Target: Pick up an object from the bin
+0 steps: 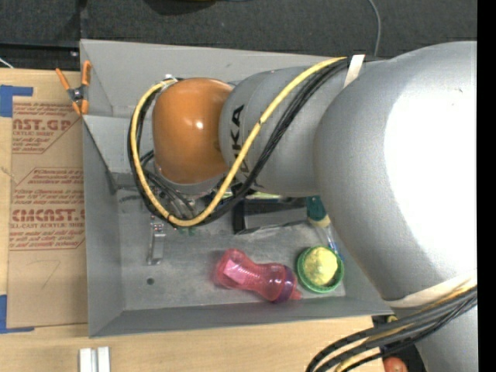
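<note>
Nearest the camera is the arm's broad grey link (403,169), which enters from the right and covers the right half of the bin (105,208). Ahead of it, the orange wrist cover (190,130) points down over the bin's left-centre, with yellow and black cables (143,169) looped round it. The gripper (157,242) projects below the cover, low over bare floor in the bin's left part. Whether it is spread or pressed together cannot be told, and nothing is seen held in it. 4 things lie toward the near wall: a pink bottle-shaped thing (256,277) on its side, a green round thing with a yellow middle (319,270) just beside it on the right, a black flat block (267,214) behind them, and a teal piece (315,208) partly hidden by the arm. Judged step: approach, with no pick made. The pink thing is the closest candidate but lies apart from the gripper. The next move calls for shifting over 1 chosen thing, straddling it, closing, and lifting clear of the walls.
</note>
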`<state>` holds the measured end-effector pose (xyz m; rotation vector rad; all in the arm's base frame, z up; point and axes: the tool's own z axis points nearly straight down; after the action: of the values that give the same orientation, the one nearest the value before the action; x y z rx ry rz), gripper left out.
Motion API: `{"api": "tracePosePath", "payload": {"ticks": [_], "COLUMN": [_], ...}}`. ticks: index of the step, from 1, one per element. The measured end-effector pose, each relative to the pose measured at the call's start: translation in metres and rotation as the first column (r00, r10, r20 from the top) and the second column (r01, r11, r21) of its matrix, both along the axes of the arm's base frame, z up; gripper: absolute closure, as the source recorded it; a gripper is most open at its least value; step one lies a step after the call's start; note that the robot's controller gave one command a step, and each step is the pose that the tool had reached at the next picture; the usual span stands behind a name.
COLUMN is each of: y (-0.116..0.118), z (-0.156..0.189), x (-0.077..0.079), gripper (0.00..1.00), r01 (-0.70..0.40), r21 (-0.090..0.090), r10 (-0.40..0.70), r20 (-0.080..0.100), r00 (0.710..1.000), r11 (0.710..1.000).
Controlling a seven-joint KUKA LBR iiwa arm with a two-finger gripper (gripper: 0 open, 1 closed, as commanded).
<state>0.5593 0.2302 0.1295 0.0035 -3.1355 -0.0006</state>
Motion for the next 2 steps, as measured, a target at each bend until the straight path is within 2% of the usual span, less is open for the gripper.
{"api": "tracePosePath", "payload": {"ticks": [1,2], "y": [-0.001,-0.106], "z": [0.004,-0.06], "x": [0.002,0.033], "gripper": [0.0,0.0], "r01": [0.002,0.055], "r21": [0.002,0.0], "r10": [-0.002,-0.055], "r20": [0.007,0.006], "r00": [1.0,0.998], "r11": [1.0,0.998]}}
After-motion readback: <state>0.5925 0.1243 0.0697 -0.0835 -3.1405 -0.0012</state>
